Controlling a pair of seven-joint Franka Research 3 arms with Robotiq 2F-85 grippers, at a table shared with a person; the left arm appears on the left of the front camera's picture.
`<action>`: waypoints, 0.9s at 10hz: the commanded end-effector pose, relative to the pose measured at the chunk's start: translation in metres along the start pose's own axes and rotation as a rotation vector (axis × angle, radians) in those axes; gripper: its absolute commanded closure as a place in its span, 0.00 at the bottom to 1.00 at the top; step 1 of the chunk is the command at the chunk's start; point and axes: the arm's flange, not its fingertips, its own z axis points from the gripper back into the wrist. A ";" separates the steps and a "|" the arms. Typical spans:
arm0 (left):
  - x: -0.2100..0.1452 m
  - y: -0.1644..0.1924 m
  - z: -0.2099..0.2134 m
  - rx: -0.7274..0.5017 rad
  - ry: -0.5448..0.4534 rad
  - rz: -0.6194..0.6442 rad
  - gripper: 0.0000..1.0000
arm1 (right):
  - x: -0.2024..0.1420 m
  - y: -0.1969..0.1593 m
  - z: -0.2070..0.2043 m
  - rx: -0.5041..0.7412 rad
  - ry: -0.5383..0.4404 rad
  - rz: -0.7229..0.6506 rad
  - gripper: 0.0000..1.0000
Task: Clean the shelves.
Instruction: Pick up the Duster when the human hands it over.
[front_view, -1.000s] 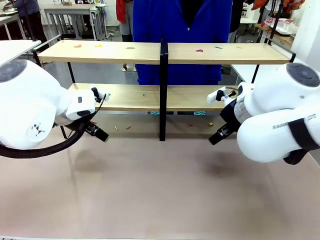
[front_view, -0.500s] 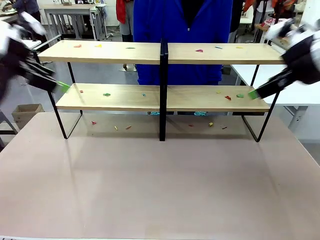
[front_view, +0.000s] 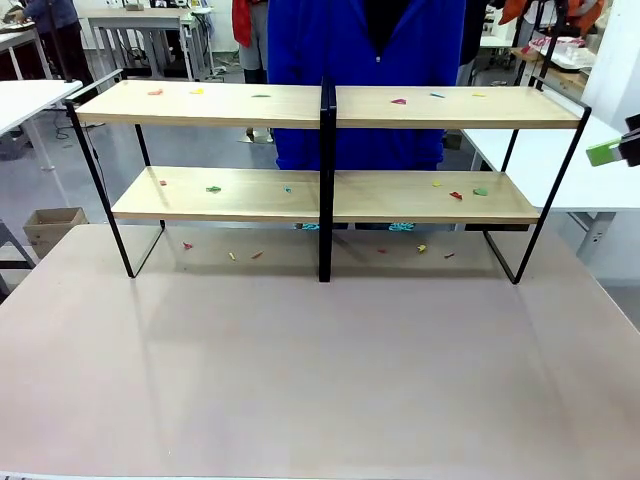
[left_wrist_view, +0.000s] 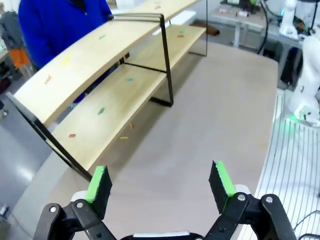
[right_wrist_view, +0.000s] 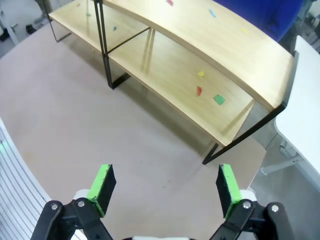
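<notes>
The shelves (front_view: 330, 195) stand across the far half of the table, two light-wood boards in a black frame. Small coloured scraps (front_view: 213, 188) lie on both boards, and more scraps (front_view: 257, 254) lie on the tabletop under the lower board. At the right edge of the front view, level with the gap between the boards, one green pad (front_view: 604, 152) of my right gripper shows. My left gripper (left_wrist_view: 160, 182) is open and empty, high above the table off the shelves' (left_wrist_view: 100, 95) end. My right gripper (right_wrist_view: 164, 184) is also open and empty, out beyond the other end of the shelves (right_wrist_view: 200, 65).
A person in a blue jacket (front_view: 360, 60) stands right behind the shelves. The beige tabletop (front_view: 320, 370) stretches bare in front of them. White tables (front_view: 25, 98) flank both sides, and a cardboard box (front_view: 55, 225) sits on the floor at the left.
Both arms have swung up and outward from in front of the lower board. The left arm has left the front view, and the right shows as a pad at the edge.
</notes>
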 end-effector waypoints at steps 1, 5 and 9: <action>-0.044 -0.058 -0.026 0.071 -0.098 0.050 0.00 | -0.027 0.007 -0.018 -0.004 -0.005 0.018 0.00; -0.034 -0.056 -0.022 0.242 -0.153 0.154 0.00 | -0.020 0.005 -0.029 0.038 -0.004 0.033 0.00; 0.016 0.016 0.029 0.251 -0.137 0.156 0.00 | -0.024 0.003 -0.037 0.064 0.000 0.035 0.00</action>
